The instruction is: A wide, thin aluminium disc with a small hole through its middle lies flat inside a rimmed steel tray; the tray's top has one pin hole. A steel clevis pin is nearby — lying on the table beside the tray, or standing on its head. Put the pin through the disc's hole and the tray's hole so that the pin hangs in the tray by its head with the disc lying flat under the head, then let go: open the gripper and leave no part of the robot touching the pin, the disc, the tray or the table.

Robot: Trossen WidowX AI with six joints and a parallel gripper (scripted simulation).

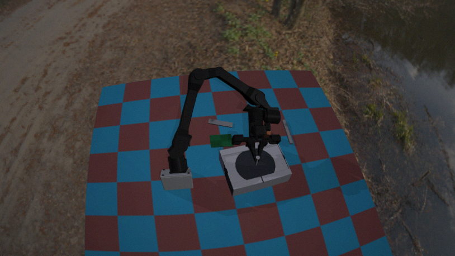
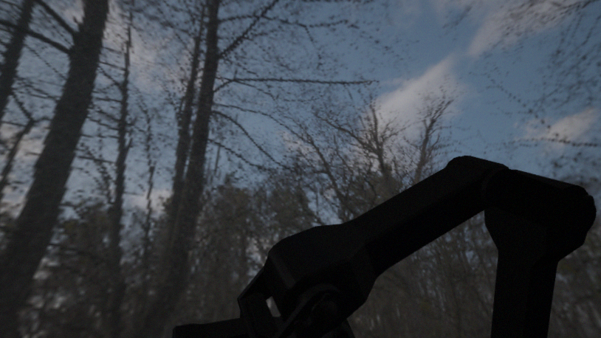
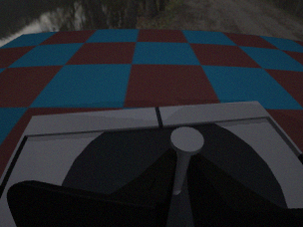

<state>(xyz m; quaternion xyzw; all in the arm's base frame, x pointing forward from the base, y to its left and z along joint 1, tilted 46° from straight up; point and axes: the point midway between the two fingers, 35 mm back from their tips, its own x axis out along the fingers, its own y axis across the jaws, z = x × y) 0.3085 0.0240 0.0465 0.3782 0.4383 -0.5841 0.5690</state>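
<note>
In the top view, the rimmed, pale grey steel tray (image 1: 261, 186) (image 3: 95, 120) sits on the blue-and-maroon checkered table (image 1: 176, 230) (image 3: 164, 82), with the wide, dark, round aluminium disc (image 1: 249, 170) (image 3: 120, 154) lying inside it. Over the tray, the black parallel-jaw gripper (image 1: 257, 156) (image 3: 181, 156) grips the slim steel clevis pin (image 1: 257, 157) (image 3: 187, 140), head up. A green rectangular block (image 1: 219, 140) lies beside the tray. The exterior view shows only the black jointed arm (image 2: 424, 214) (image 1: 188, 111) against trees; tray and gripper state cannot be told there. In the wrist view, the pin's round head rises above the narrowly spaced fingers, its shank slightly tilted over the tray.
</note>
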